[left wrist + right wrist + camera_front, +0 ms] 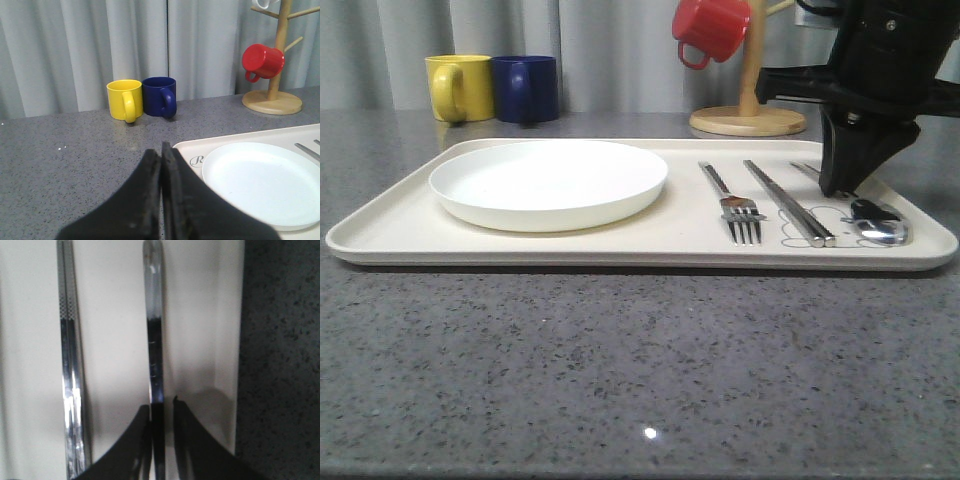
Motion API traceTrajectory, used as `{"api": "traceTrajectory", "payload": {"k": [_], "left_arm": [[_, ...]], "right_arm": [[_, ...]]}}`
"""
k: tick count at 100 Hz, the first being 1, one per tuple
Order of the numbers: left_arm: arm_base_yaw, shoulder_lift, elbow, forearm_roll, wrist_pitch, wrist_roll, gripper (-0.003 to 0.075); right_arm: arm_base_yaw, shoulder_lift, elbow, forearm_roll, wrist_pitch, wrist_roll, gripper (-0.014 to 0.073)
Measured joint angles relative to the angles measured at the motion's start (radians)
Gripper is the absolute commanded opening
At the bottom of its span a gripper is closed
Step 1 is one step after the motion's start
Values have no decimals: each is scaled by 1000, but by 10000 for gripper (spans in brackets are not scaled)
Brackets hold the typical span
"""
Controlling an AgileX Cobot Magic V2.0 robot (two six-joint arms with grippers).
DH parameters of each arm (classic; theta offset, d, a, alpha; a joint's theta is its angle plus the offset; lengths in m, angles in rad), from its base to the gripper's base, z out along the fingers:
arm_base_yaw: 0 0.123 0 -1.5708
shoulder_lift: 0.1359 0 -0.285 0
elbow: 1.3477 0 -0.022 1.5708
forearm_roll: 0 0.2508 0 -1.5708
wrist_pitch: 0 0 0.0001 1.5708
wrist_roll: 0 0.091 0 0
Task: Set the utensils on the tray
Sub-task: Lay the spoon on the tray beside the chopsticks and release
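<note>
The cream tray (380,235) lies across the grey counter with a round white plate (548,182) on its left half. On its right half lie a fork (740,210), a pair of chopsticks (788,203) and a spoon (878,222), side by side. My right gripper (838,185) is down over the spoon's handle. In the right wrist view the handle (154,330) runs between the fingers of that gripper (162,407); one finger touches it and a gap shows at the other, so it is slightly open. The chopsticks (69,350) lie beside it. My left gripper (161,152) is shut on nothing, held well above the counter.
A yellow mug (460,87) and a blue mug (525,88) stand behind the tray at the back left. A wooden mug tree (750,110) with a red mug (710,28) hanging on it stands at the back right. The tray's right rim (227,340) runs close to the spoon.
</note>
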Motion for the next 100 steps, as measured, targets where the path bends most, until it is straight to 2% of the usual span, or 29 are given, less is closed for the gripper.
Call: {"api": "traceTrajectory", "payload": {"k": [8,15,36,69,85,100], "left_arm": [[0,0,0,0,0,0,-18],[0,0,0,0,0,0,-18],[0,0,0,0,0,0,-18],[0,0,0,0,0,0,-18],[0,0,0,0,0,0,-18],[0,0,0,0,0,0,-18]], "right_arm": [[0,0,0,0,0,0,292],[0,0,0,0,0,0,314],[0,-9,-2,0,1,0,312],[-5,-185,-2,-55,-14,-8,312],[-58,-260,-2,-93,-14,-9,311],[-129,-340,65,-101,-21,-15,311]]}}
